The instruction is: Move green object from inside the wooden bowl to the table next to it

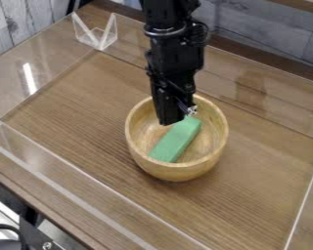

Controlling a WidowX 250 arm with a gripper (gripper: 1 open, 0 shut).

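Green object (174, 143), a flat mint block, lies inside the wooden bowl (172, 173), slanted, its lower end toward the near-left of the basin and its upper end leaning toward the far-right wall. The bowl holds nothing else. The gripper (174, 115) points straight down into the bowl, its dark fingers pressed together right at the block's upper end; whether they pinch the block's edge cannot be told. The bowl stands on the table (81, 112), a brown wood-grain top, with bare surface on every side, widest to the left and toward the front. Low clear acrylic walls (35, 70) border the table, well apart from the bowl. A grey plank wall (270, 29) closes the background.
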